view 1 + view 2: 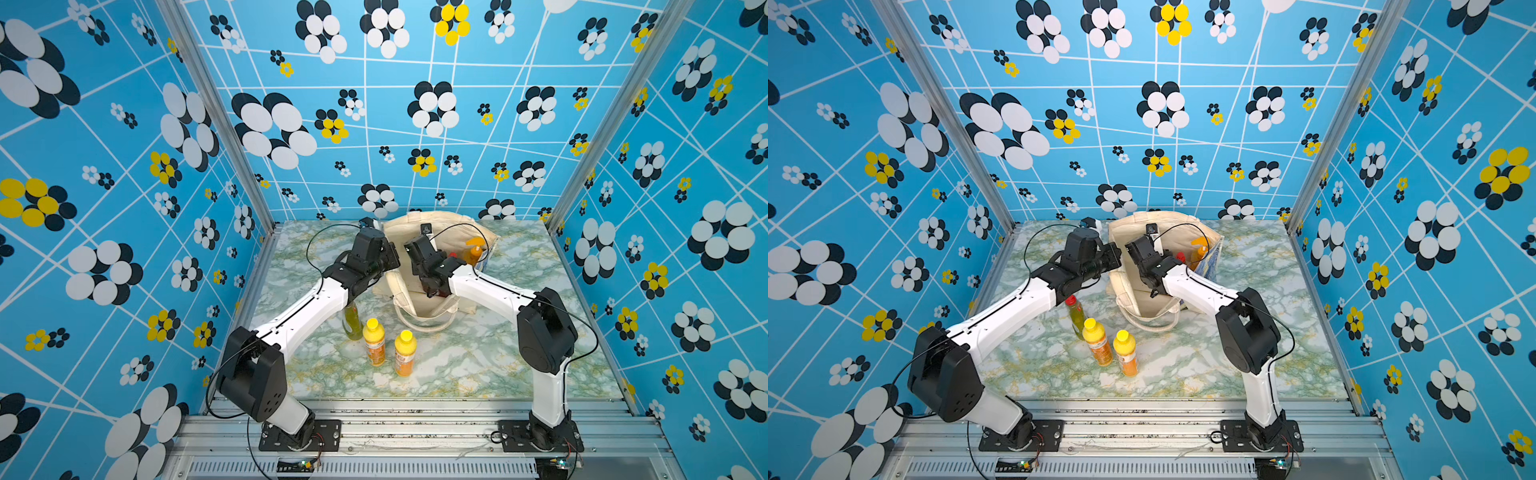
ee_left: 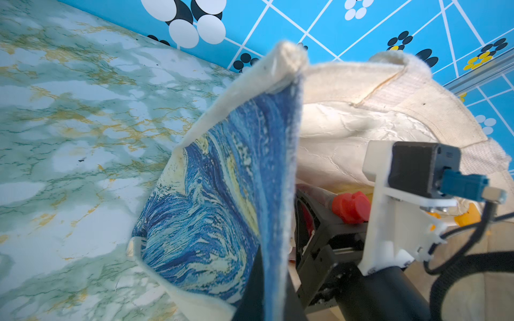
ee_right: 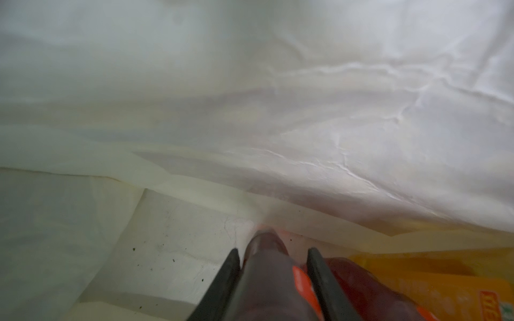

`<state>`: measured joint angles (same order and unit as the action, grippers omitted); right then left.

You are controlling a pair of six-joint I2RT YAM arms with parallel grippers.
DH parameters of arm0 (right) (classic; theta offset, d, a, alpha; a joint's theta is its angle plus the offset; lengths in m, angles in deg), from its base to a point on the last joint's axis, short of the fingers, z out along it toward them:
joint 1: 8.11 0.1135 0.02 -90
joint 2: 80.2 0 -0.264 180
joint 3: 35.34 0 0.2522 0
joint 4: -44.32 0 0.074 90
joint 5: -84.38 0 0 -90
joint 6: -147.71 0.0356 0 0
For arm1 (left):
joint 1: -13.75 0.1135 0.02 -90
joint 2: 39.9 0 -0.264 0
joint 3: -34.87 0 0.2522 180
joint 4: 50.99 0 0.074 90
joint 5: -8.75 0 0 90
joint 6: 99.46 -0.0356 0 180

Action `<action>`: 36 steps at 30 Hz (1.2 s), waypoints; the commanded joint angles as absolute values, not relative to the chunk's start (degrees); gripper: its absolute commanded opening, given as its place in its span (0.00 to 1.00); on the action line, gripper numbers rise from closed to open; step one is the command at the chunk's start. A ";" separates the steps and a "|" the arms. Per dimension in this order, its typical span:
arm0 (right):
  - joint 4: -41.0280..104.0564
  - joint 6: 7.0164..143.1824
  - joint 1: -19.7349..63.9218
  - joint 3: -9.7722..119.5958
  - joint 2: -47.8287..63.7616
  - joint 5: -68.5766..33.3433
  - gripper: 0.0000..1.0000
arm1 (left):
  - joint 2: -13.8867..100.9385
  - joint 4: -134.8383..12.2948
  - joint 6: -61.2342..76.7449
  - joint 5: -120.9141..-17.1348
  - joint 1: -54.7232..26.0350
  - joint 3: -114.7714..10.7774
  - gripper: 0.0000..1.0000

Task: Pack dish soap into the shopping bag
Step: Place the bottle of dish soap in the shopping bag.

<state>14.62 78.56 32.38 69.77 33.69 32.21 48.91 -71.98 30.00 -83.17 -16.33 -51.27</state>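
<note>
The cream shopping bag [image 1: 415,226] [image 1: 1133,232] stands open at the back of the table, and its blue swirly print [image 2: 211,194] shows outside. My left gripper [image 2: 274,291] [image 1: 388,249] is shut on the bag's left wall near the rim. Deep inside the bag, my right gripper [image 3: 274,255] is shut on a dark red bottle [image 3: 267,278]. Beside it lie another dark red bottle [image 3: 361,283] and the orange pump bottle [image 1: 476,249] [image 1: 1200,249]. On the table stand the olive-green bottle [image 1: 1076,316] and two yellow-capped orange bottles [image 1: 374,343] [image 1: 405,353].
The bag's loop handles [image 1: 424,324] droop onto the marble tabletop [image 1: 478,365] in front of the bag. The three standing bottles sit close under my left forearm [image 1: 307,307]. Patterned walls close the left, right and back sides. A metal rail [image 1: 415,419] runs along the front.
</note>
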 commanded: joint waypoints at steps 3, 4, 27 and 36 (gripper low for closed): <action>18.21 81.49 31.49 68.66 32.57 35.86 0.00 | 50.10 -71.08 29.83 -82.99 -16.83 -50.60 0.00; 18.17 81.58 31.40 68.51 32.62 36.08 0.00 | 50.18 -71.16 29.78 -83.07 -16.83 -50.55 0.00; 15.87 80.06 31.35 69.65 32.31 35.29 0.57 | 50.80 -72.31 29.31 -83.15 -16.75 -51.48 0.00; 16.26 78.84 31.42 69.65 31.01 35.19 0.64 | 50.81 -72.57 29.23 -83.36 -16.74 -51.63 0.00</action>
<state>15.19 79.56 31.70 68.15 33.71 33.54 49.70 -71.98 29.95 -83.21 -16.33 -51.27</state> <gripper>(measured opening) 0.641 0.058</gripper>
